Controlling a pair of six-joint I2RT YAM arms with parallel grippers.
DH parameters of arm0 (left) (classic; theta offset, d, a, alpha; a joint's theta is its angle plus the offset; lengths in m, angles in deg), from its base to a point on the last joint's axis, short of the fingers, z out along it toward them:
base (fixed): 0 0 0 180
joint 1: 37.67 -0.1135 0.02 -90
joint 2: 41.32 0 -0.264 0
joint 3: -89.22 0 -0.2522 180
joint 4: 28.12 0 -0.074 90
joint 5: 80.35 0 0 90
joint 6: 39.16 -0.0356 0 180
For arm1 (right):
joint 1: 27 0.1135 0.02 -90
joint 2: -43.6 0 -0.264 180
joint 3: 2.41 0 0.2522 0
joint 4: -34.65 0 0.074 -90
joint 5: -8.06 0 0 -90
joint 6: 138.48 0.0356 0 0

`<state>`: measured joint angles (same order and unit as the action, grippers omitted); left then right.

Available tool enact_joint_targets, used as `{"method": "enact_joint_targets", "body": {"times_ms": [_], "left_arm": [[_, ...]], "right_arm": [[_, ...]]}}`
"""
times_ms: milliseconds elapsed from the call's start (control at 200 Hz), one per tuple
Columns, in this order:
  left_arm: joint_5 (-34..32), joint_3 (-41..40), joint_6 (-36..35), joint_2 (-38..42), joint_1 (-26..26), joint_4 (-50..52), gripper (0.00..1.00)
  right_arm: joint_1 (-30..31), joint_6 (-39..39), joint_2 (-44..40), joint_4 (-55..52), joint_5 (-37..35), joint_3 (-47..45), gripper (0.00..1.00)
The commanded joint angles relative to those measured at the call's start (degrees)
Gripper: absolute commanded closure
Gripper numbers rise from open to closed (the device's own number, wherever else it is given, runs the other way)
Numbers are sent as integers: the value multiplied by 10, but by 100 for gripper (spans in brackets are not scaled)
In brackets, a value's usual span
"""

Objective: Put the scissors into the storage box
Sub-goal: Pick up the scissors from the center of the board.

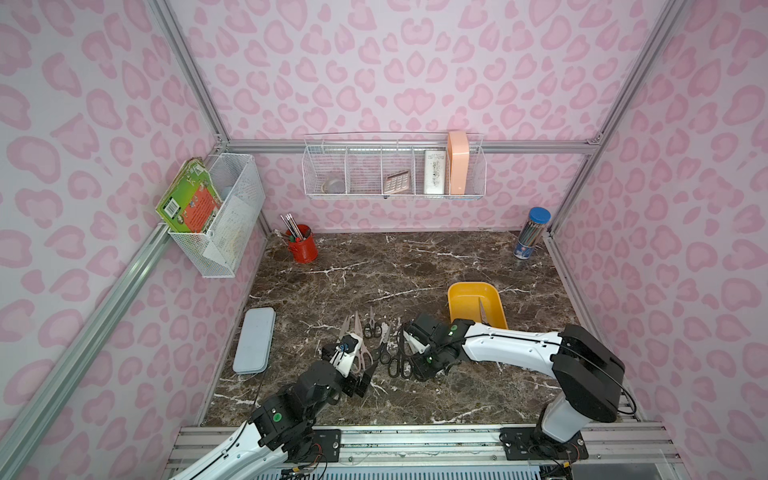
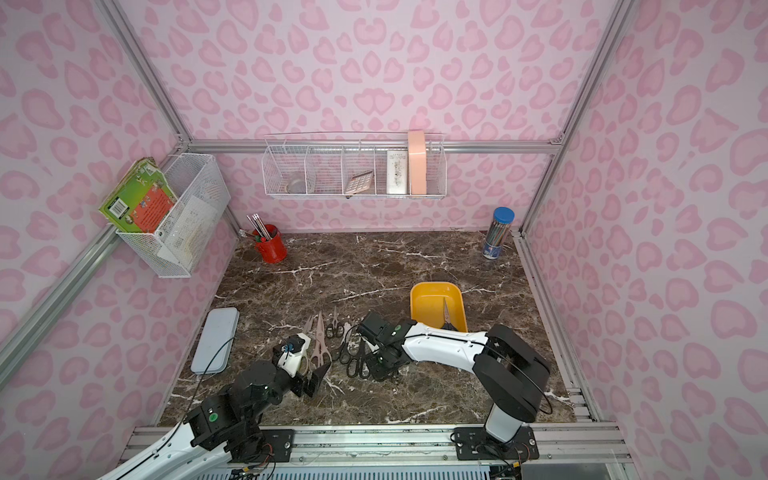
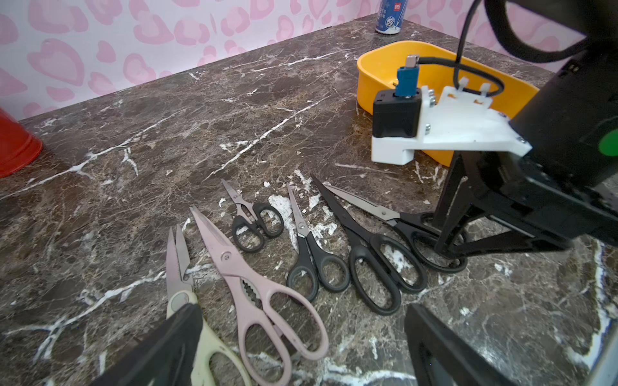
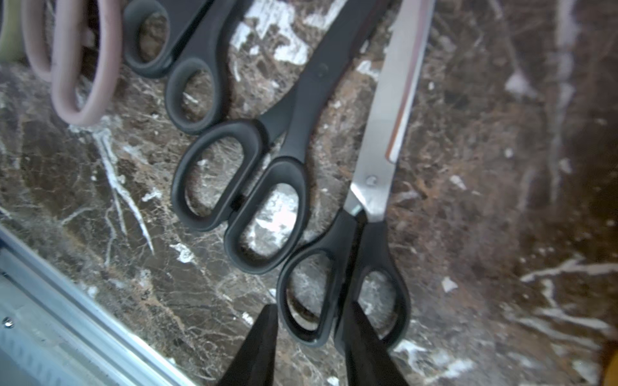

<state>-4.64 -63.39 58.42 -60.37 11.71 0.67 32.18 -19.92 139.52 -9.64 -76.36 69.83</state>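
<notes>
Nearest the front rail, the left end effector (image 3: 302, 309) is hanging w/ jaws spread wide, gripping nothing, just above the handles of the cream scissors (image 3: 180, 267) and the pink scissors (image 3: 234, 267). Both pairs are lying flat on the worktop (image 1: 415, 266), blades pointing toward the back wall. Off to the left, level w/ them, the grey-blue case (image 1: 254, 340) is lying along the worktop's edge.

Running rightward in the same row:
- the small black scissors (image 3: 254, 220), sitting slightly further back
- the mid black scissors (image 3: 307, 247)
- the big black scissors (image 3: 368, 240) w/ dark blades
- the steel-bladed black scissors (image 4: 378, 140) at the row's end

The right end effector (image 4: 311, 310) is reaching down onto that last pair, fingers straddling one handle loop, jaws partly closed. The wrist view is blurry, so I can't tell whether the pads are pinching the loop or only bracketing it. The pair is lying on the worktop.

Further back & right, the storage box (image 1: 461, 299) is sitting on the worktop, its near end hidden under the right arm. The boxed scissors (image 1: 483, 311) are lying inside it, tip pointing backward, handles covered by the arm.

At the back, the red cup (image 1: 303, 245) w/ pencils is standing in the left corner and the blue-capped tube (image 1: 532, 235) in the right corner. The wire baskets (image 1: 395, 170) are hanging on the walls.
</notes>
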Motion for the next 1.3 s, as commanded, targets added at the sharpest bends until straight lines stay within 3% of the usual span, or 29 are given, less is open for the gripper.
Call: {"method": "enact_joint_targets", "body": {"times_ms": [0,375,735,955,1295], "left_arm": [[6,1,-2,0,0,-6,1],[-2,1,1,1,-1,-5,1],[-8,0,2,0,0,-6,1],[-13,2,5,0,0,-3,1],[-16,-2,6,25,-1,7,1]], "right_arm": [[1,9,6,-15,-30,-2,63],[4,-8,62,-32,-63,15,70],[-3,3,78,-44,-72,11,100],[-11,-26,56,-55,-80,41,100],[-76,-70,-8,-56,-31,100,100]]}}
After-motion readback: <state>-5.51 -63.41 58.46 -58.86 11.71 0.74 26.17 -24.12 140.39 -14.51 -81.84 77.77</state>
